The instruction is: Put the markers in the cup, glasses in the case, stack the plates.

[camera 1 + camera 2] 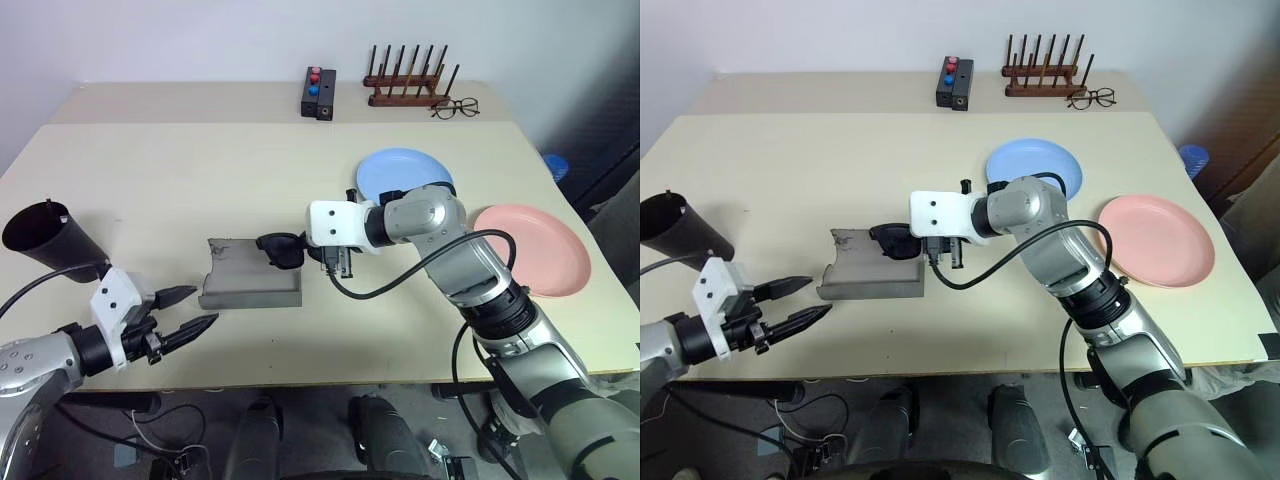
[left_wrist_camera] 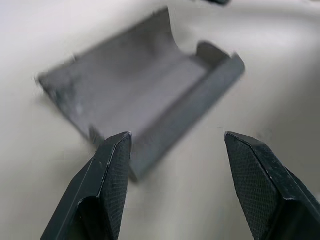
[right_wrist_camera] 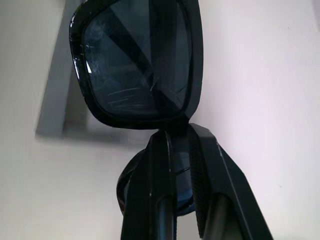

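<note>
The grey case (image 1: 250,276) lies open at the table's middle front. My right gripper (image 1: 298,250) is shut on the black glasses (image 1: 279,247) and holds them over the case's right end. In the right wrist view the fingers (image 3: 160,165) pinch the frame by the bridge, with one dark lens (image 3: 135,60) above them. My left gripper (image 1: 190,311) stands open just left of the case, with nothing between its fingertips (image 2: 114,165). The black cup (image 1: 48,235) stands at the far left edge. The blue plate (image 1: 405,172) and the pink plate (image 1: 535,250) lie apart on the right. The markers are hidden.
At the back of the table stand a small black box with red and blue buttons (image 1: 320,92), a wooden peg rack (image 1: 408,85) and wire-framed eyeglasses (image 1: 456,107). The table's front edge runs close below my left gripper.
</note>
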`<act>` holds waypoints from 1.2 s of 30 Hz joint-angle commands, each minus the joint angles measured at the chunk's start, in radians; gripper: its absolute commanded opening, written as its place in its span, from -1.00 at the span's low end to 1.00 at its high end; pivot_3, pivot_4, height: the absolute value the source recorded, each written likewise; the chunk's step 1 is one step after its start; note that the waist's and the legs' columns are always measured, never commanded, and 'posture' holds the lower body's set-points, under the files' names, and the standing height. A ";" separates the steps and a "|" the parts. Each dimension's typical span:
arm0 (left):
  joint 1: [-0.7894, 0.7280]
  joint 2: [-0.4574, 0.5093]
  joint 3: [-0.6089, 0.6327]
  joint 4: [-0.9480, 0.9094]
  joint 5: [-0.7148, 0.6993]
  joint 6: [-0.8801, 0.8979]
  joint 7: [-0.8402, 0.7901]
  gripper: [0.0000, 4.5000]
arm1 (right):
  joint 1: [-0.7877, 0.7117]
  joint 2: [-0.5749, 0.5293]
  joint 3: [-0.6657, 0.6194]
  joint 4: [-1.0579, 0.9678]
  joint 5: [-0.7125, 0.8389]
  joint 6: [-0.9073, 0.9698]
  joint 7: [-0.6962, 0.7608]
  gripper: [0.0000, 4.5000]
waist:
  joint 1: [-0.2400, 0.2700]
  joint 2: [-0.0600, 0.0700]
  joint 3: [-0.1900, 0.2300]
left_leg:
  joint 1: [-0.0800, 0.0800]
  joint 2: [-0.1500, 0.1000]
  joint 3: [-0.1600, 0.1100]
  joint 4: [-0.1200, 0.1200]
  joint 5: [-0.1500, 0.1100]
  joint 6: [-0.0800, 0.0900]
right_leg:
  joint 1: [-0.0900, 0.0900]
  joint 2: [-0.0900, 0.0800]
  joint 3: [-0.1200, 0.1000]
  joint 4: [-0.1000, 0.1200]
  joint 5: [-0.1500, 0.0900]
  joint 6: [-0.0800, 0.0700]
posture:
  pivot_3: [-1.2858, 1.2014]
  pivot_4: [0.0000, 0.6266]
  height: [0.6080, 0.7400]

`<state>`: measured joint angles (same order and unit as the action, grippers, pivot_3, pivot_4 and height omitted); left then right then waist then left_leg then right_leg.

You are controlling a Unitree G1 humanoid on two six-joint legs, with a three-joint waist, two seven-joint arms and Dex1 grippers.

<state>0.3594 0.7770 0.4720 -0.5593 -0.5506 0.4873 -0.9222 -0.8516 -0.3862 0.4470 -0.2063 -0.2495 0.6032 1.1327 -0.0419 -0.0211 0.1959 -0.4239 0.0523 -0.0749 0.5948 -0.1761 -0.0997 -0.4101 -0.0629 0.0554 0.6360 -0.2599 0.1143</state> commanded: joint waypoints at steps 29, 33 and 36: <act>0.050 -0.045 -0.016 -0.012 -0.027 -0.169 -0.076 0.34 | -0.038 0.174 0.156 -0.016 0.129 0.390 -0.247 -0.99 | -0.006 0.000 0.000 | -0.002 0.000 0.001 -0.003 0.000 0.000 | -0.004 0.000 0.000 -0.002 0.000 -0.001 | 0.03 -0.52 0.98; 0.054 -0.043 -0.004 -0.006 -0.032 -0.166 -0.066 0.34 | -0.038 0.163 0.156 -0.023 0.150 0.404 -0.254 -0.81 | -0.006 0.000 0.000 | -0.003 0.000 0.001 -0.003 0.000 0.000 | -0.004 0.000 0.000 -0.002 0.000 -0.001 | 0.03 -0.52 0.98; 0.054 -0.041 -0.001 -0.004 -0.033 -0.165 -0.063 0.34 | -0.042 0.157 0.154 -0.026 0.167 0.393 -0.255 -0.20 | -0.005 0.000 0.000 | -0.003 0.000 0.001 -0.003 0.000 0.000 | -0.004 0.000 0.000 -0.002 0.000 -0.001 | 0.03 -0.52 0.98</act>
<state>0.4157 0.7360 0.4465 -0.5447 -0.5731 0.3364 -0.9900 -0.8841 -0.2265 0.6058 -0.1932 -0.0975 1.0052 0.8805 -0.0473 -0.0209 0.1957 -0.4268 0.0526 -0.0737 0.5919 -0.1762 -0.0998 -0.4146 -0.0633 0.0555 0.6339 -0.2594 0.1134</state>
